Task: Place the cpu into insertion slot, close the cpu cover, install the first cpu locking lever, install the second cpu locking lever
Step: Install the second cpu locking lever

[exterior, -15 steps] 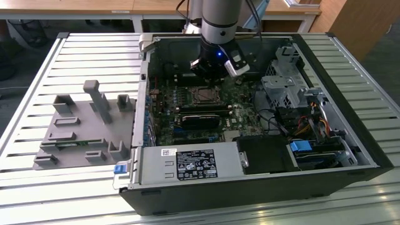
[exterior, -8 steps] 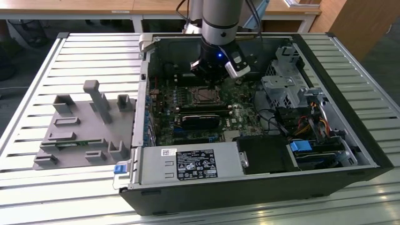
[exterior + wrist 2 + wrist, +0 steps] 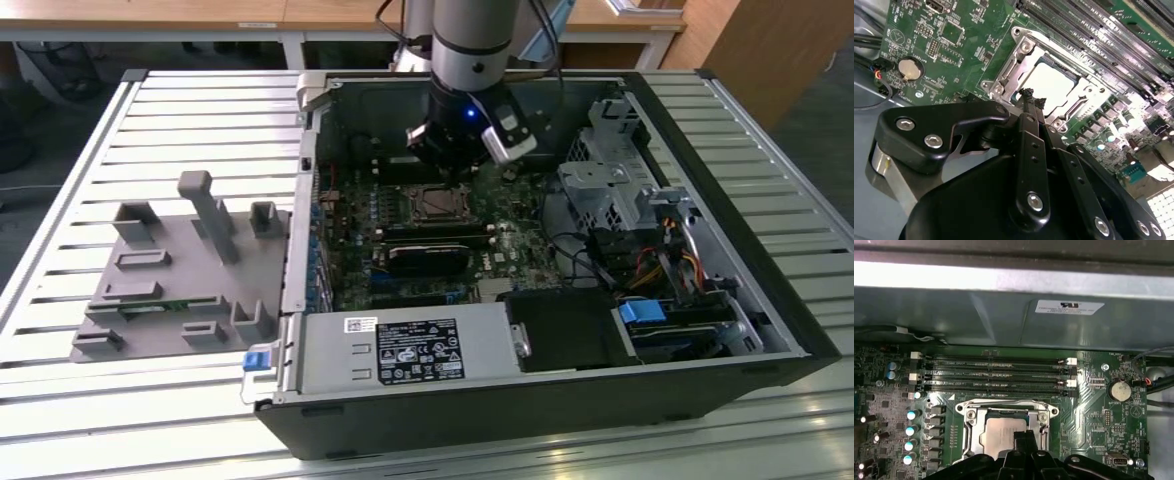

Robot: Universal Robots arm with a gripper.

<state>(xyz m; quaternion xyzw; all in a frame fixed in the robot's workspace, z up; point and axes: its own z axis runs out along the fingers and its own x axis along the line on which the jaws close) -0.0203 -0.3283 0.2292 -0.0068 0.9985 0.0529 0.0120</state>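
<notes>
- Gripper is hanging just over the near rim of the insertion slot; in the second wrist view the fingertips are pressed together with no gap showing, and nothing is held between them.
- In the first wrist view the gripper is overlapping the edge of the cpu; whether the tips are touching metal cannot be told.
- Cpu is lying flat inside the slot, its pale silver top showing through the window of the cpu cover.
- Cover is lying down over the chip, its frame running around all four sides of the top.
- Arm is standing near vertical in the exterior view, reaching down into the open computer case; the wrist is sitting directly above the socket.
- Memory slots are running parallel just beside one side of the socket; a row of capacitors is flanking another side.
- Coin battery is sitting well apart from the socket on the green board.
- Case wall is rising beyond the memory slots, closing that side.
- Grey fixture block is resting on the slatted table, at the exterior view's left of the case.
</notes>
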